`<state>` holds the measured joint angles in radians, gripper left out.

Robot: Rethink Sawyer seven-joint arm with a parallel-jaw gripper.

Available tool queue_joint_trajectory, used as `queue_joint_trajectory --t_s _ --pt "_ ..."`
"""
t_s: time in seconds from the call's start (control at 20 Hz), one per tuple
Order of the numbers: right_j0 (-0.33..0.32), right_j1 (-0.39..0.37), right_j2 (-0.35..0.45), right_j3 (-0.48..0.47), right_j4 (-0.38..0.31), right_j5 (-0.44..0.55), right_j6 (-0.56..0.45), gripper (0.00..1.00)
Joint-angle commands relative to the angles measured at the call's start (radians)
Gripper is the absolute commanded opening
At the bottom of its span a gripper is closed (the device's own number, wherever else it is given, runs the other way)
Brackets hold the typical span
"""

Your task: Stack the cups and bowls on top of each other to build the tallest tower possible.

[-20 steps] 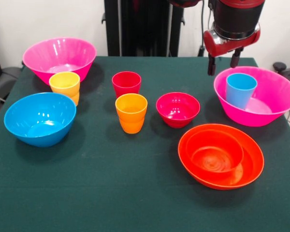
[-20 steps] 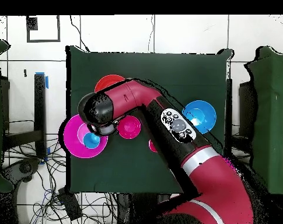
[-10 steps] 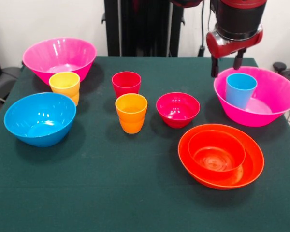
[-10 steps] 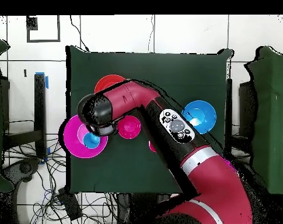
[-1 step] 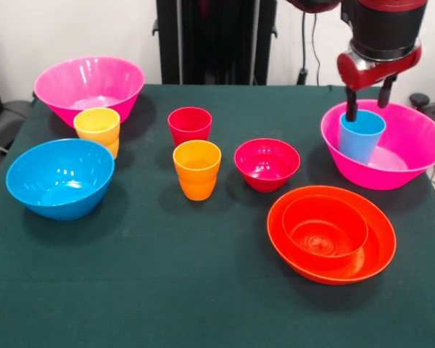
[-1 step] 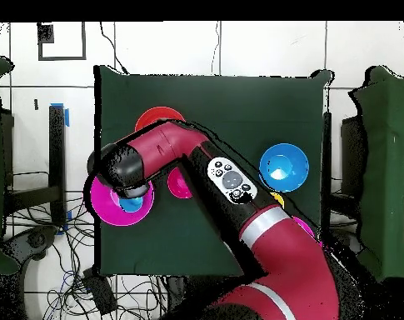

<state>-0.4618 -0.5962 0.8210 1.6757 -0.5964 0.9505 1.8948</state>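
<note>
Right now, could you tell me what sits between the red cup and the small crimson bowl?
Nothing: in the front view, only bare green table separates the red cup from the crimson bowl.

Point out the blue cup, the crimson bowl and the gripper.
Blue cup (image 5: 361,138): front view, on its outer wall, standing inside the pink bowl (image 5: 420,163).
Crimson bowl (image 5: 267,163): front view, on its inner floor.
Gripper (image 5: 367,96): front view, midway between the two open fingertips, above the cup's rim.

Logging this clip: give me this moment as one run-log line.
end effector: open, above small glossy blue plastic cup | cup: upright inside large pink plastic bowl | grasp: none
</note>
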Motion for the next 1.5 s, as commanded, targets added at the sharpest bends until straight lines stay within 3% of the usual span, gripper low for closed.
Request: queue_joint_trajectory --t_s 0.05,0.5,1.2,1.5 --pt "0.033 0.06 -0.051 0.04 -0.114 -0.055 -0.145 1.0" --pt "0.042 0.091 -0.065 0.058 -0.208 -0.028 -0.226 1.0" --pt "0.055 0.157 -0.079 0.051 -0.333 -0.108 -0.144 1.0" --pt "0.057 0.161 -0.081 0.055 -0.344 -0.134 -0.12 1.0"
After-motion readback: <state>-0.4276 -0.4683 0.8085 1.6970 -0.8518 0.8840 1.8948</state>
